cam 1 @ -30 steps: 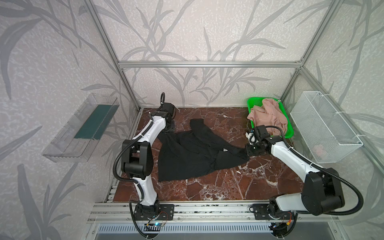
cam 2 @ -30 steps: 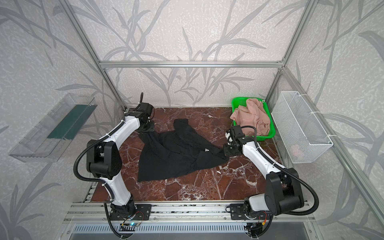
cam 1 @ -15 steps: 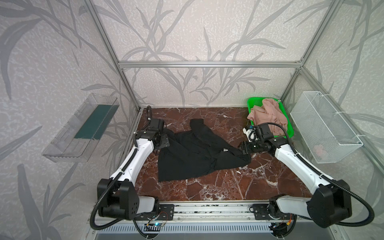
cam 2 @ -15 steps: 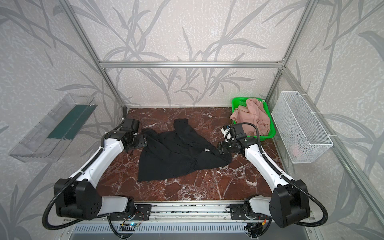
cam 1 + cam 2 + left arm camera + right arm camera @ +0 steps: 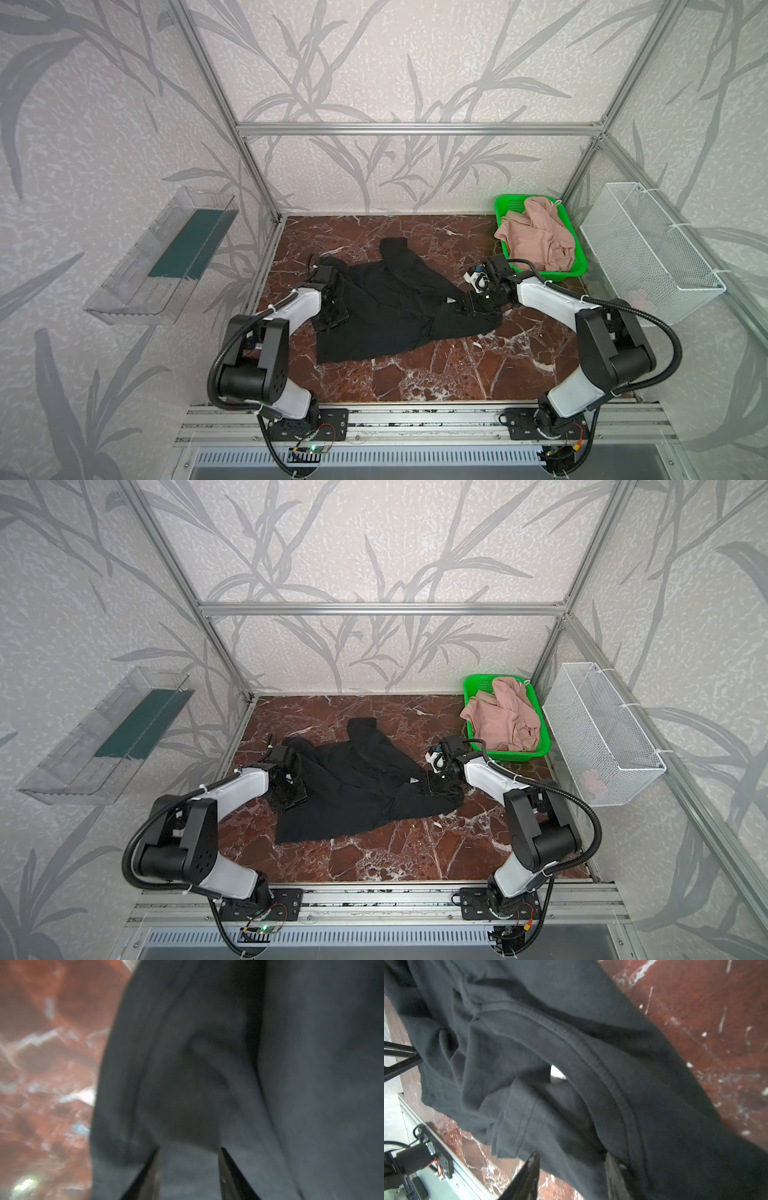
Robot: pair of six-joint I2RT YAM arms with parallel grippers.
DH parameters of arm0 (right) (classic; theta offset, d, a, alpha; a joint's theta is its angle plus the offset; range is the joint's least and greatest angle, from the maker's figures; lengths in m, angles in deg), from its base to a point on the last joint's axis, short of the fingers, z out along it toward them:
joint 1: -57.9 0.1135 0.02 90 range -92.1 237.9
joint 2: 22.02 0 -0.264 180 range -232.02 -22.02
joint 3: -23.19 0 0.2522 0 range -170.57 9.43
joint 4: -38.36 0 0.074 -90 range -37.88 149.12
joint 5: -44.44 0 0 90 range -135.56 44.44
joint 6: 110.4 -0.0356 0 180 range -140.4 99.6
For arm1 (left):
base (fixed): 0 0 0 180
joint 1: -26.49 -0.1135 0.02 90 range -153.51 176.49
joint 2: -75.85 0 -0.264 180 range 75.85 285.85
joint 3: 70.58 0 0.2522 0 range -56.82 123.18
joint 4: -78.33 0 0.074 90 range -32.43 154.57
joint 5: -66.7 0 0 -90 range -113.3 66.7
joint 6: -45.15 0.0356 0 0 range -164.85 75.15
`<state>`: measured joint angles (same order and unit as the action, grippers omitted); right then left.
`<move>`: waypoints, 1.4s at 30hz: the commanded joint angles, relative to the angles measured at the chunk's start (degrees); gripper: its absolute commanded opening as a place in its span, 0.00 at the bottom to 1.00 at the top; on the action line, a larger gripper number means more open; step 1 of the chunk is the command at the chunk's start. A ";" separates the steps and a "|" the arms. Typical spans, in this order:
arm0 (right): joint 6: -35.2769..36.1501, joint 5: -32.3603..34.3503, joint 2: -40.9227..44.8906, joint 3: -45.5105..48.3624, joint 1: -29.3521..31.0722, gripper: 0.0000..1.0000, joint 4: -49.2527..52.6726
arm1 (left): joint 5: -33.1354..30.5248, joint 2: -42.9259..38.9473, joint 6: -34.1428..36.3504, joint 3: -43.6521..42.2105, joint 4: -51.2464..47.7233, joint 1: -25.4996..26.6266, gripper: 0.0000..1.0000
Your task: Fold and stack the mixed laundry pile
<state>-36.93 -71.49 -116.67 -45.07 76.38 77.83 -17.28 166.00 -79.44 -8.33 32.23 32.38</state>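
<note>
A crumpled black T-shirt point(image 5: 386, 307) point(image 5: 353, 787) lies spread on the red marble floor, its pale neck label point(image 5: 412, 780) point(image 5: 556, 1073) showing by the collar. My left gripper point(image 5: 332, 311) point(image 5: 291, 792) rests low on the shirt's left edge. In the left wrist view the left gripper point(image 5: 189, 1149) has its fingers apart over black cloth point(image 5: 207, 1064). My right gripper point(image 5: 467, 307) point(image 5: 434, 785) sits on the shirt's right part near the collar. Its wrist view shows the right gripper point(image 5: 572, 1154) open, with a fold of the shirt point(image 5: 550, 1043) between the fingers. Dusty-pink shorts point(image 5: 536, 237) point(image 5: 507, 717) lie heaped in the green basket.
The green perforated basket point(image 5: 509, 203) point(image 5: 478, 685) stands in the back right corner. A white wire basket point(image 5: 648, 245) point(image 5: 602, 733) hangs on the right wall with a small pinkish piece point(image 5: 638, 297) inside. A clear shelf point(image 5: 166, 253) juts from the left wall. An aluminium rail point(image 5: 415, 419) runs along the front.
My left gripper came forward from the back left corner down onto the shirt's left edge. My right gripper shifted left onto the shirt beside the collar. The shirt itself has barely moved.
</note>
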 commanded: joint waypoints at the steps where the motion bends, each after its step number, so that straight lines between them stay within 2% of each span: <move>1: -4.42 2.73 -2.59 -0.22 -0.74 0.47 -3.13 | 3.80 7.18 -0.42 4.30 4.72 0.00 0.37; 5: -7.12 7.73 -2.82 -0.49 -3.37 0.46 -6.25 | 5.37 14.32 0.87 11.36 5.61 0.00 0.36; 10: -6.73 14.46 -5.49 -4.78 -4.83 0.45 -6.33 | 5.39 22.45 4.34 23.12 1.92 -0.16 0.35; 15: -4.20 14.87 -5.63 -9.12 -4.70 0.46 -3.39 | 3.53 21.35 5.65 27.70 -1.50 -1.16 0.45; 19: 1.97 11.35 -0.75 -9.02 -2.95 0.51 -1.44 | -1.28 13.54 7.16 25.19 -4.88 -2.54 0.63; 24: 10.33 7.41 3.05 -9.70 1.29 0.62 1.53 | -5.97 5.16 7.57 19.42 -9.12 -3.95 0.67; 26: 12.02 5.11 3.05 -10.08 1.86 0.62 1.14 | -7.24 3.03 6.47 15.84 -8.75 -4.17 0.67; 31: 13.88 4.33 -0.31 -13.46 3.02 0.62 1.83 | -7.10 1.29 3.56 8.01 -5.24 -4.74 0.63; 37: 14.78 5.15 -2.81 -16.36 4.84 0.62 2.64 | -8.31 2.66 1.64 4.98 -3.29 -4.74 0.57; 42: 14.86 6.46 -2.82 -16.61 5.51 0.62 2.54 | -6.81 3.34 -0.22 2.39 -0.25 -4.66 0.52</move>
<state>-23.23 -65.59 -119.03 -60.22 81.54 78.75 -23.66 168.66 -77.43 -4.59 30.24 27.86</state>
